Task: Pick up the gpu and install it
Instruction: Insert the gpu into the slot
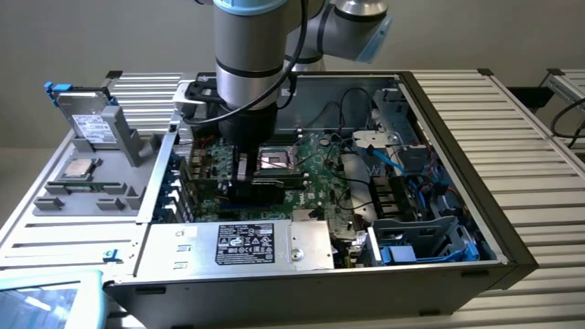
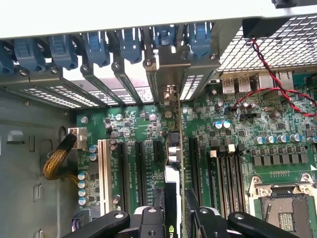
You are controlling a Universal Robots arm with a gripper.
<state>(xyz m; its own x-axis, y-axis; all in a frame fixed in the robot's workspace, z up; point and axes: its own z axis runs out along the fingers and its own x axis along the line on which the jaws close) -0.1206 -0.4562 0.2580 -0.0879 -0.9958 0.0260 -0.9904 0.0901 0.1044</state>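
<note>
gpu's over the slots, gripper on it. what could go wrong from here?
1. The gpu stands edge-on above the motherboard, held by the gripper; if it sits slightly off the expansion slot, pressing could jam the card edge.
2. Its bracket end meets the rear slot covers; it might catch there.
3. The red-black wires run close by and could snag on the arm.

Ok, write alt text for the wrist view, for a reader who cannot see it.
The end effector holds the gpu edge-on over the expansion slots of a green motherboard, the card's bracket end toward the case's rear slot openings. Blue slot clips line the case edge above; an empty CPU socket sits in a corner of the frame.
</note>
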